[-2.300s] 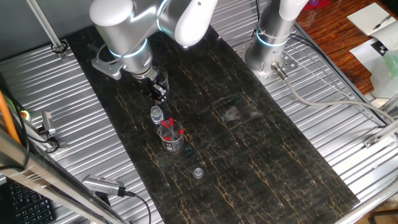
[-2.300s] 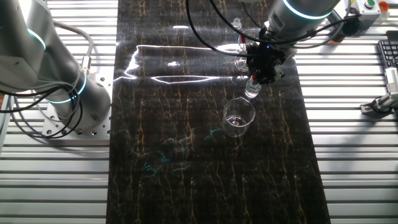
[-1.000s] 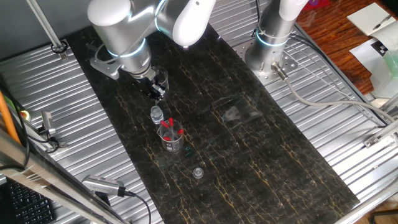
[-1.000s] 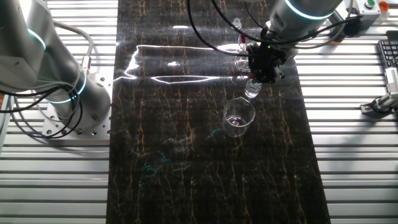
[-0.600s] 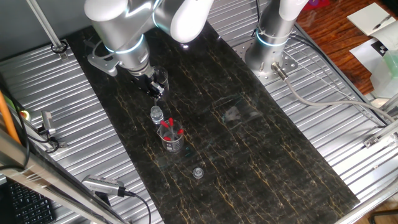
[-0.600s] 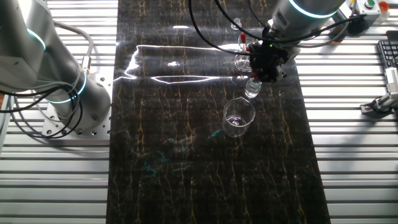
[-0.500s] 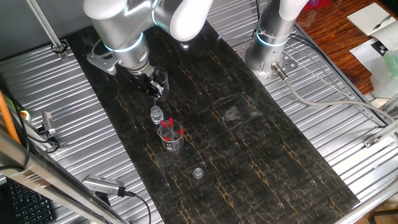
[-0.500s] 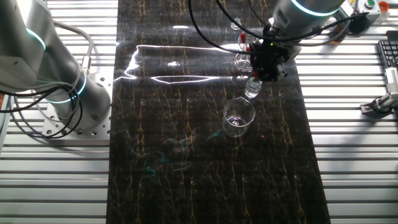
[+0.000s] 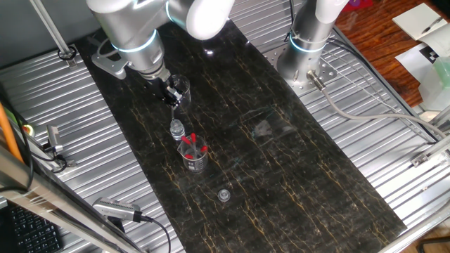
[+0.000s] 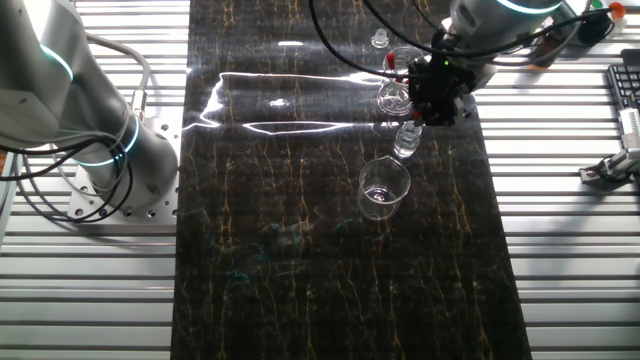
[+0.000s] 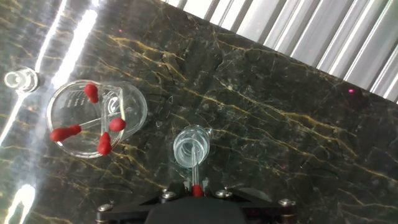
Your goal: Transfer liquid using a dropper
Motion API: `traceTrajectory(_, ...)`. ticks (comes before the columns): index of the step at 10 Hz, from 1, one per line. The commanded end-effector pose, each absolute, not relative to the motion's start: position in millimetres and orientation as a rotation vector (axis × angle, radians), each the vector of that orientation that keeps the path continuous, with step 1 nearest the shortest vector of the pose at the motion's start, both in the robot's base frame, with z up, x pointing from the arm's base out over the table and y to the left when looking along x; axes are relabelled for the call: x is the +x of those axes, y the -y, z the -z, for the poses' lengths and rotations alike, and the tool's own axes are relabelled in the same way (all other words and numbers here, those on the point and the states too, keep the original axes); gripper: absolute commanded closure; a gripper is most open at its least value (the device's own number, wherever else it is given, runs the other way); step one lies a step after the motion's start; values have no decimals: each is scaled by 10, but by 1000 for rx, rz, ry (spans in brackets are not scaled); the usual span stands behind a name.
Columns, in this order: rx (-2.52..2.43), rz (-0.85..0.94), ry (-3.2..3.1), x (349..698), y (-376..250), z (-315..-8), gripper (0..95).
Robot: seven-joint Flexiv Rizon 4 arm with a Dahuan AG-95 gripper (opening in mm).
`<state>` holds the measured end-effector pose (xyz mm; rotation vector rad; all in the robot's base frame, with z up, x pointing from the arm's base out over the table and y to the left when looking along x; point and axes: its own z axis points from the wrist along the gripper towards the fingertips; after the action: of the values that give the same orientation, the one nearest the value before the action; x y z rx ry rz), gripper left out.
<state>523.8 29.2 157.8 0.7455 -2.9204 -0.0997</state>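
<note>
From one fixed view I see a dark marbled table (image 9: pixel 281 161) flanked by ribbed metal panels (image 9: pixel 63 119), with wood flooring (image 9: pixel 380 42) beyond. From the other fixed view my claw (image 10: pixel 437 100) hangs over a small vial (image 10: pixel 406 139). In the hand view it pinches the dropper (image 11: pixel 195 167), tip inside the vial; a beaker (image 11: pixel 96 118) holds spare droppers.

Five droppers (image 11: pixel 195 163) with red bulbs (four stand in one beaker (image 11: pixel 134 102)), two beakers in all, one small vial (image 11: pixel 190 147), one loose cap (image 11: pixel 17 80).
</note>
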Motion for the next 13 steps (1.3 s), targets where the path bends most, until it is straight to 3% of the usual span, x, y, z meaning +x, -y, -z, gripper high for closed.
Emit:
traceTrajectory(1,742,102,2914,5231,-290,-1648,950)
traceTrajectory(13,730,113,2857,4984,-52,-2108,950)
